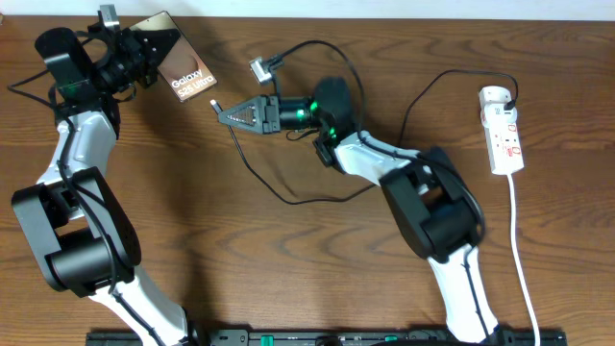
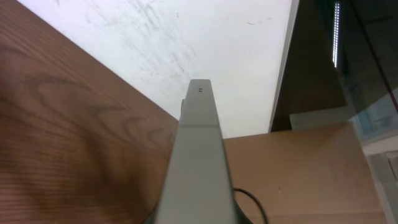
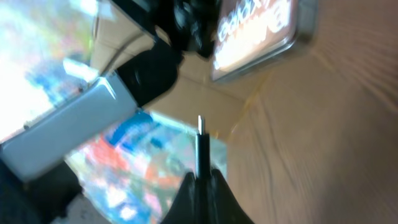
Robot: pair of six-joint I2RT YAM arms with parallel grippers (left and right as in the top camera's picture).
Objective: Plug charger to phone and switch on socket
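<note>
Plug-in step. Clamped in left gripper (image 1: 154,46), upper left: phone (image 1: 192,75). Pinched in right gripper (image 1: 223,111): charger (image 3: 199,140) tip, near phone edge. Next: square tip to port, push in. Far right: socket (image 1: 503,130).

Left arm reaches to the far left, left gripper (image 1: 154,48) clamped tight. Right arm stretches leftward, right gripper (image 1: 221,111) pointing left with fingers pinched closed.
</note>
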